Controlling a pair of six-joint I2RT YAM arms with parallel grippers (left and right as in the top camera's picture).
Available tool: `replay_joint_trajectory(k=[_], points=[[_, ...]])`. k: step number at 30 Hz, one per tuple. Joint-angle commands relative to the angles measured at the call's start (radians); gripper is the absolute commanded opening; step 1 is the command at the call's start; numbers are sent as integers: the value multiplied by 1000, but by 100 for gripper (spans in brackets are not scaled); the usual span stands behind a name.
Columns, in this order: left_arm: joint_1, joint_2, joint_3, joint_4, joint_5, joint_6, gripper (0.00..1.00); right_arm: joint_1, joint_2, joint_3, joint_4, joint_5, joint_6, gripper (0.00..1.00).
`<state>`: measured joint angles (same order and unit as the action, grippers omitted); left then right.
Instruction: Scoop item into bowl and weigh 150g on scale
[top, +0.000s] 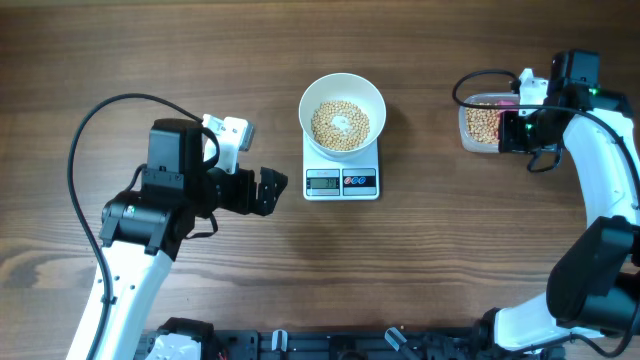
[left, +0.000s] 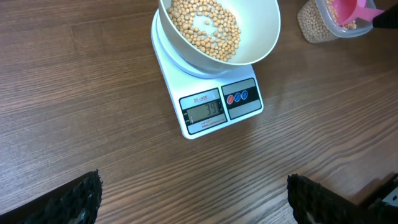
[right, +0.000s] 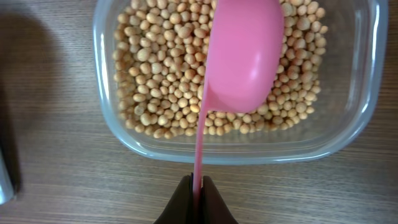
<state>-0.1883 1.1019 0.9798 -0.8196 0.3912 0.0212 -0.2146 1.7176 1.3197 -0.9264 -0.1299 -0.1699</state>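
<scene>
Pinching the pink scoop (right: 245, 56) by its handle, the right pincer (right: 198, 186) poises it over beans (right: 155, 74) in the tub (top: 465, 122), upper right, to load; bowl (top: 307, 100) rests on scale (top: 341, 183), centre; left pincer (top: 272, 190) gapes empty.

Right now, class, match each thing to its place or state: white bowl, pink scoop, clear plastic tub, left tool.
Column one:
1 white bowl
2 pink scoop
3 clear plastic tub
4 left tool

Column two:
A open, holding nothing
B sitting on the scale
C handle pinched in the shut right tool
D holds soybeans, below the scoop

Pairs: 1-B, 2-C, 3-D, 4-A
</scene>
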Motion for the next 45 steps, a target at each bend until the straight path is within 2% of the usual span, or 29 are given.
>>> replay_joint_trajectory(k=[1,17,23,32,45], points=[[5,5,2,0,12,1,100,6,24,6,-14,-95,-14,4],[5,5,2,0,12,1,100,-60,26,6,-59,-223,-18,4],[5,5,2,0,12,1,100,-121,27,6,-62,-386,-39,4],[5,5,2,0,12,1,100,-131,27,-43,-42,-397,-36,4],[5,5,2,0,12,1,100,-180,38,-68,-10,-512,16,4]])
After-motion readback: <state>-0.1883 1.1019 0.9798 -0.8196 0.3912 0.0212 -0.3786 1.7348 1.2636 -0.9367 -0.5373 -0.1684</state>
